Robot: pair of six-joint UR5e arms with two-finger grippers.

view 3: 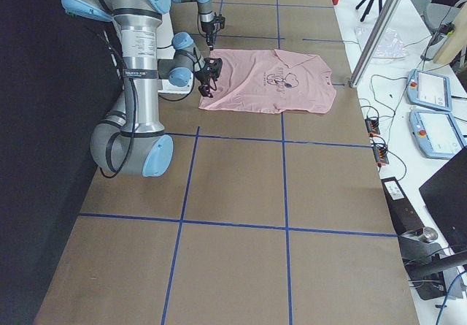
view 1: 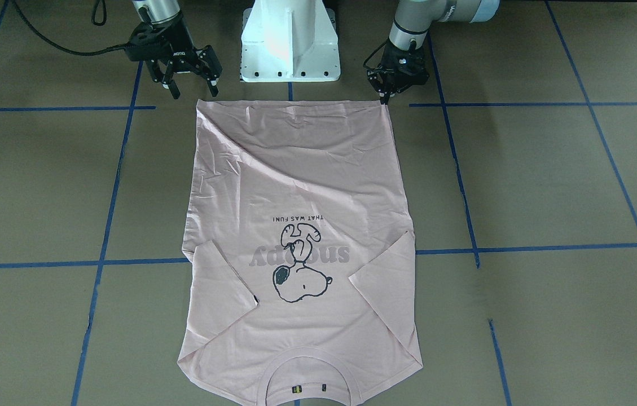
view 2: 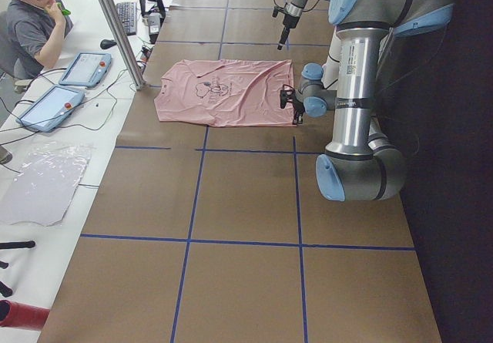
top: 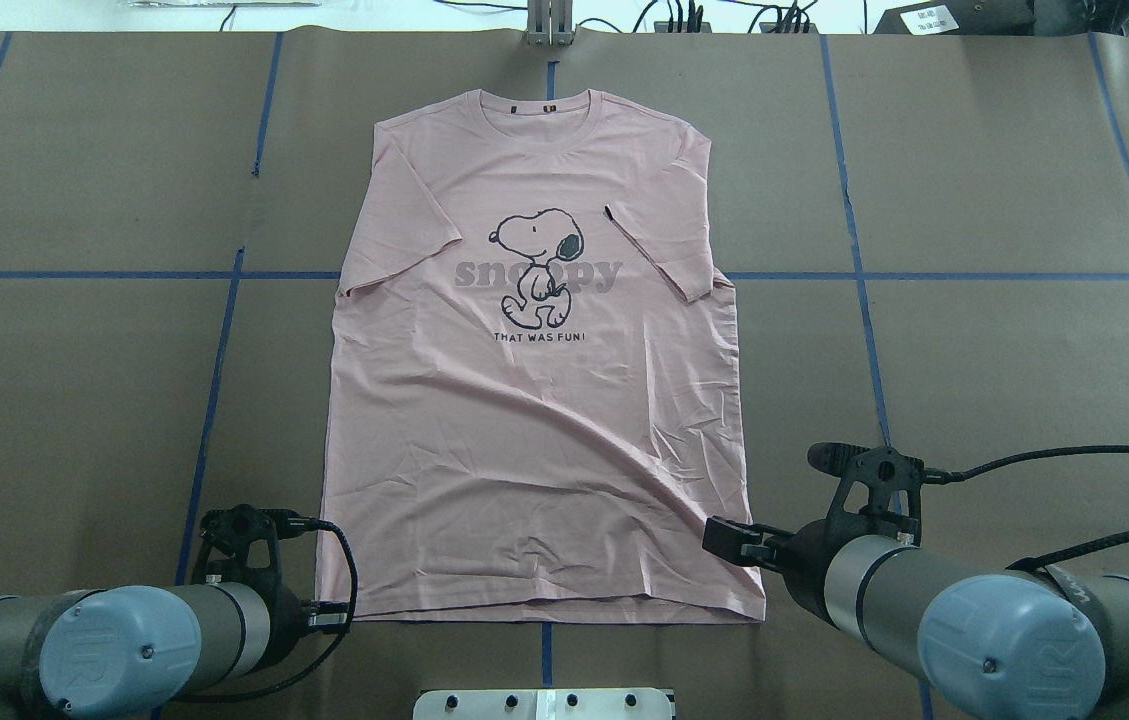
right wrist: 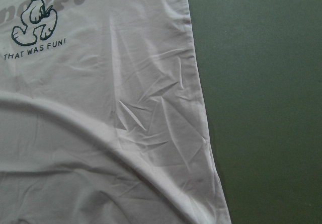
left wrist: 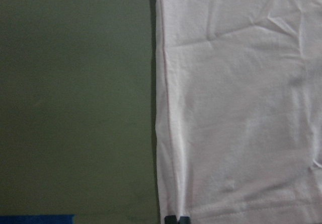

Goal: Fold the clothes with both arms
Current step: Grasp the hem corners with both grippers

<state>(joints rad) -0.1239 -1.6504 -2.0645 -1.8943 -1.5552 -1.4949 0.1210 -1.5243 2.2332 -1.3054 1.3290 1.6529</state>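
The pale pink T-shirt (view 1: 295,169) lies flat and face up on the brown table, the Snoopy print (top: 536,265) showing and both short sleeves folded in over the body. Its collar is at the far side and its hem is nearest the robot base. My left gripper (view 1: 384,98) is down at one hem corner, and in the left wrist view its fingertips (left wrist: 171,219) are pinched together on the shirt's edge (left wrist: 241,108). My right gripper (view 1: 194,90) hangs open just above the other hem corner, holding nothing. The right wrist view shows only wrinkled shirt (right wrist: 100,108) and table.
The white pedestal base (view 1: 290,45) stands just behind the hem. Blue tape lines (view 1: 521,104) grid the brown table. A person (view 2: 31,19) sits past the far edge by teach pendants (view 2: 85,67). More pendants (view 3: 430,91) lie at the other side.
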